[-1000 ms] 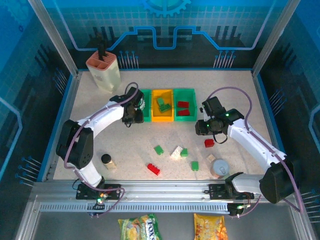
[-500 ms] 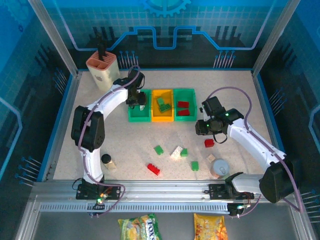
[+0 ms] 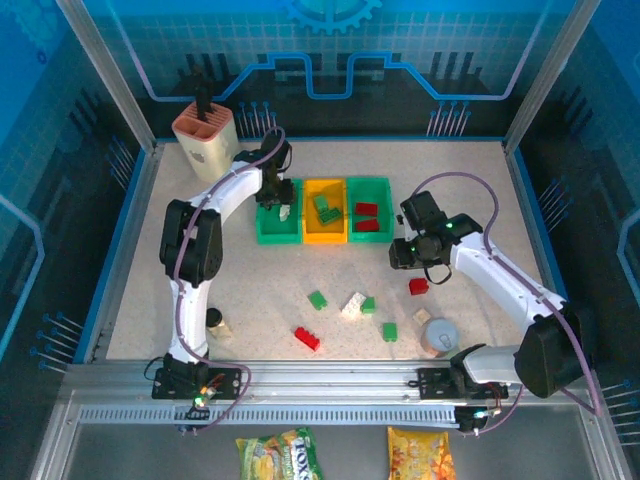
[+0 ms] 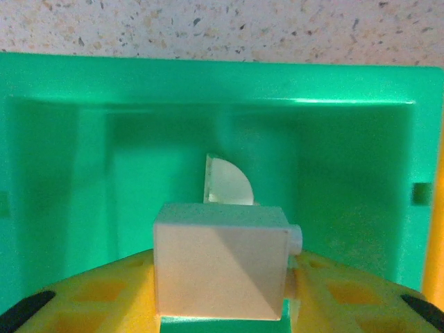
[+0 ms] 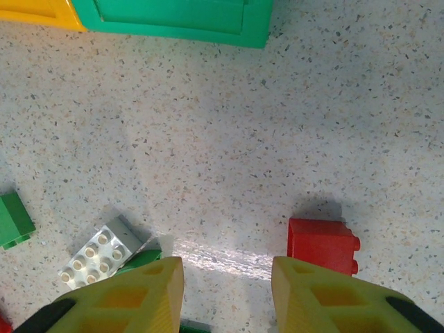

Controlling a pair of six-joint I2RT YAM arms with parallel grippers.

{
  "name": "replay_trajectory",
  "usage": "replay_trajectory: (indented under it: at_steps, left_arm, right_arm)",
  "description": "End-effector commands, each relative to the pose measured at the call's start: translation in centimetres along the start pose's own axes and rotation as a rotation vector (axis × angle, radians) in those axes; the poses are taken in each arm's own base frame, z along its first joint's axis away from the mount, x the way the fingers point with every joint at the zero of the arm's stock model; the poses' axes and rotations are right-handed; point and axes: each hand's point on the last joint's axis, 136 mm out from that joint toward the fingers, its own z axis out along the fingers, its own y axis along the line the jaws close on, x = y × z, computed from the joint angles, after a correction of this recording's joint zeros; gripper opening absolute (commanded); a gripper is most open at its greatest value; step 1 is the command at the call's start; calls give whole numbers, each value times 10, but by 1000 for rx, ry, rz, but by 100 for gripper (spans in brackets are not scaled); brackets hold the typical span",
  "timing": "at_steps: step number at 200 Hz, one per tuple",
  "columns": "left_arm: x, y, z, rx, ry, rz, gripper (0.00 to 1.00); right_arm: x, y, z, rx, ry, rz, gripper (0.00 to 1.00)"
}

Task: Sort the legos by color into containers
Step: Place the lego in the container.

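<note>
— So, where is the left end effector [image 3: 279, 198]?

— At the far side of the surface [image 3: 200, 270], over the left green bin [image 3: 262, 236]. In its wrist view the yellow fingers [image 4: 90, 295] are pinching a white brick [image 4: 220, 267] over the bin's interior. A second white piece [image 4: 229, 182] lies further in, on the bin's floor.

— And the other two bins?

— They stand in a row beside it. The yellow bin [image 3: 325, 237] is in the middle with two green bricks [image 3: 323, 208] inside. The right green bin [image 3: 368, 238] holds two red bricks [image 3: 366, 209].

— What about the right end effector [image 5: 227, 291]?

— It is spread, with nothing between its fingers. It hangs low over the surface, near the front of the right green bin. A loose red brick [image 5: 322, 245] lies just ahead of one finger. A white studded plate [image 5: 100, 258] lies just ahead of the other.

— Anything else loose?

— Yes, nearer the arm bases there are three green pieces [image 3: 317, 299] and another red one [image 3: 307, 338]. All of them lie on the surface, well apart from the bins. A grey cup [image 3: 440, 337] stands near the right arm's base, and a small bottle [image 3: 213, 321] near the left arm's.
</note>
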Motion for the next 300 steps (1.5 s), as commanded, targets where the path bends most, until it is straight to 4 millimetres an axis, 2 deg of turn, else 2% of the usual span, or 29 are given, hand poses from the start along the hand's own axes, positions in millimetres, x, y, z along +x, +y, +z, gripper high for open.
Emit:
replay_trajectory:
  at_steps: [1,41,68,88,131,211,263,300]
  left_arm:
    - [-1,3,7,3,24,2,45]
    - [-2,4,13,-2,26,0,48]
    - [-4,3,9,1,16,0,53]
    - [-7,1,3,10,4,0,56]
    - [-9,-1,-9,21,-9,-3,58]
    - [-16,-6,-43,58,-51,-25,62]
    - [-5,-8,-65,94,-54,-39,63]
    - [13,-1,-83,95,-48,-32,63]
  right_arm:
    - [-6,-6,-2,23,-8,-4,40]
    - [-5,-6,-1,21,-4,-1,40]
    - [-6,-6,-1,19,-6,-2,40]
    - [-7,-5,-2,16,-8,-1,40]
    - [-7,-4,-2,11,-12,4,40]
    - [-8,-3,-6,4,-23,3,40]
    - [-7,-2,-10,-7,-32,8,40]
    - [-2,-6,-9,1,-31,18,40]
